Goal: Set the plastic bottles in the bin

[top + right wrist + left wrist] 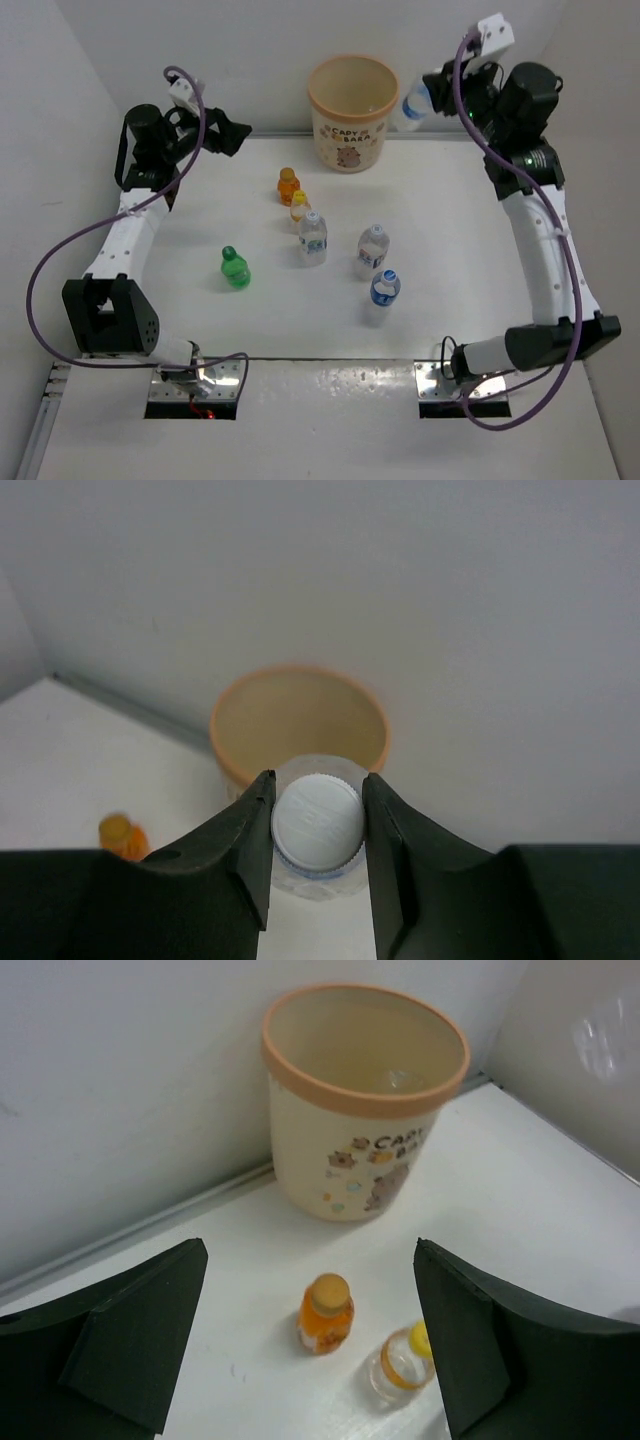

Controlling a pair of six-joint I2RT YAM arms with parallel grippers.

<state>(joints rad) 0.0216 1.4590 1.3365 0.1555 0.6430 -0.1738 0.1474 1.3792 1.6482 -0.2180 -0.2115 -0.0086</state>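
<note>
Beige cartoon-printed bin (353,112), upright and open-topped, at rear centre. Upright in front of it: orange bottle (288,186), yellow-capped bottle (299,210), left clear bottle (313,238), right clear bottle (371,250), blue-capped bottle (382,295); green bottle (235,268) stands apart, left. White-capped held bottle (415,103) is aloft just beside the bin's right rim.
</note>
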